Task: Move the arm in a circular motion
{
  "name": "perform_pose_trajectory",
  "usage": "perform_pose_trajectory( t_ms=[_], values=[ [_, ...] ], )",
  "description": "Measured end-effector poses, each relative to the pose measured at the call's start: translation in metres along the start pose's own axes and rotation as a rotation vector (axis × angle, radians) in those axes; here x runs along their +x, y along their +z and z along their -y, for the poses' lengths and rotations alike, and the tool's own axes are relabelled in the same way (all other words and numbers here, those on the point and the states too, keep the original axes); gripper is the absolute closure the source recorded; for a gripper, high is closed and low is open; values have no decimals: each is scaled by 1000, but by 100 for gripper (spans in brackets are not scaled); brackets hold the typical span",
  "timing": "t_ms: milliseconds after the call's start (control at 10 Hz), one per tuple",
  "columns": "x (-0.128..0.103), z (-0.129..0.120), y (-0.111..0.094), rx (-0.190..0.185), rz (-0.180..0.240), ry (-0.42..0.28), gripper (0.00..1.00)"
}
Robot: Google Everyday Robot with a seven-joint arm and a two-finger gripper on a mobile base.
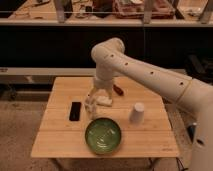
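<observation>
In the camera view the arm (145, 75) reaches in from the right, bends at its bulbous elbow and drops over the middle of the bench (60, 135). Its end effector (100, 99) hangs spread and pinches nothing, just above a small pale bottle (90, 106) and near a white cup (137, 113) and a green bowl (103, 135). The arm looks stiff and heavy. Nothing needs taking hold of, so the circle probably only calls for height enough to clear these light, easily toppled items.
</observation>
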Motion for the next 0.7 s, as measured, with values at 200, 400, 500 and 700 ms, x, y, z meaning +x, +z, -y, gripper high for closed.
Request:
perform_pose_trajectory(
  t_ms=[200,400,500,700],
  values=[
    [59,-42,1,-11,-83,76,40],
    [98,-110,2,-32,-137,205,40],
    [103,-140,-2,-46,-153,266,40],
    [90,-207,-20,-93,-168,400,40]
  ],
)
